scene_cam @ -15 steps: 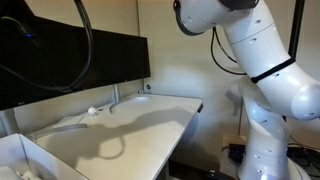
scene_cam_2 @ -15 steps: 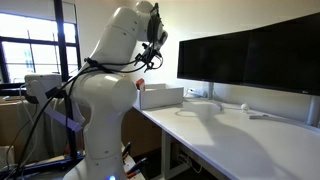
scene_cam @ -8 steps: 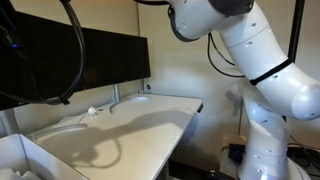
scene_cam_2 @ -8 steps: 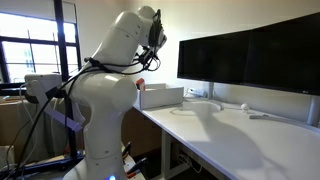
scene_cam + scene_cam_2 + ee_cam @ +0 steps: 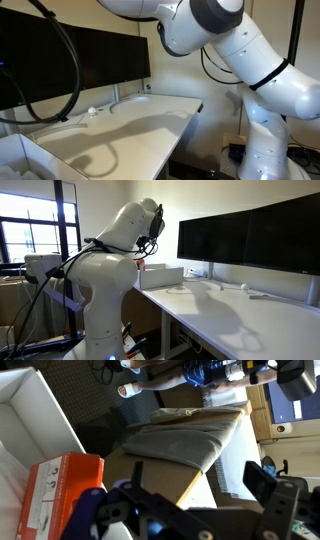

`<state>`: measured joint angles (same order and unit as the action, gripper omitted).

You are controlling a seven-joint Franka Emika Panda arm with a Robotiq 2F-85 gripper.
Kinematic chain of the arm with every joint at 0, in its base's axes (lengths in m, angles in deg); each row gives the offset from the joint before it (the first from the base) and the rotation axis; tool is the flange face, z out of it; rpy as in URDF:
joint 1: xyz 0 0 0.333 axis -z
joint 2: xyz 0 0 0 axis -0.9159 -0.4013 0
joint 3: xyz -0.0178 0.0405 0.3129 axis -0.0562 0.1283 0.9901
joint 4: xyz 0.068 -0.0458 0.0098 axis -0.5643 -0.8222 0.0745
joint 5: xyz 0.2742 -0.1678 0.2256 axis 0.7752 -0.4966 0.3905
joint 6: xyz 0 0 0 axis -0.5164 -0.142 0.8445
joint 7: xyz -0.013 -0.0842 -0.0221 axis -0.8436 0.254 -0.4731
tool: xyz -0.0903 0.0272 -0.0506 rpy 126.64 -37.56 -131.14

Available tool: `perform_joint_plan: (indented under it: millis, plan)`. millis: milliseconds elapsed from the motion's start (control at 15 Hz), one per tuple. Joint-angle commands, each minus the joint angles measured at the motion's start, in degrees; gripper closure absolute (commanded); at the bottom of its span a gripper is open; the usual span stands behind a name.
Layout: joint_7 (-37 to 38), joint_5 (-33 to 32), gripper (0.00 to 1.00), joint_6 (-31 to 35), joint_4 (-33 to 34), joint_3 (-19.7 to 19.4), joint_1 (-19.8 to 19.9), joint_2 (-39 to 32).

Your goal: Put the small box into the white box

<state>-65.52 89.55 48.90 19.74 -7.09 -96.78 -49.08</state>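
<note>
In the wrist view the small box (image 5: 60,492), orange-red with a white side panel, shows at the lower left, right by the white box (image 5: 45,415), whose thin wall runs across the upper left. I cannot tell whether the carton stands inside it. My gripper (image 5: 200,495) is open and empty, with its dark fingers (image 5: 270,485) spread wide, to the right of the carton and apart from it. The white box also shows in both exterior views (image 5: 18,158) (image 5: 160,276) at the desk's end. The gripper itself is out of sight in the first.
Black monitors (image 5: 90,60) (image 5: 250,245) stand along the desk's back. A tiny white round thing (image 5: 92,111) lies near them. A black cable (image 5: 70,70) hangs at the left. Below the gripper, cardboard boxes (image 5: 190,440) and clutter sit on the floor beside the desk edge.
The arm's upper links have swung over towards the monitor side and now fill more of the top of the exterior view. Its shadow on the desk has shifted. Nothing was grasped.
</note>
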Motion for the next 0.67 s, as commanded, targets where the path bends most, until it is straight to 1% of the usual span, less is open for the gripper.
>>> perform_joint_plan:
  millis: [0, 133, 200, 600]
  plan:
    - [0.25, 1.08, 0.00, -3.82, 6.81, 0.17, -1.70, -4.58]
    - [0.14, 0.92, 0.00, -3.48, 9.37, -0.04, -2.57, -6.32]
    - [0.20, 0.37, 0.00, -2.67, 9.43, 0.52, -2.46, -6.55]
    - [0.67, -0.07, 0.00, -3.22, 13.18, 0.25, -3.54, -9.76]
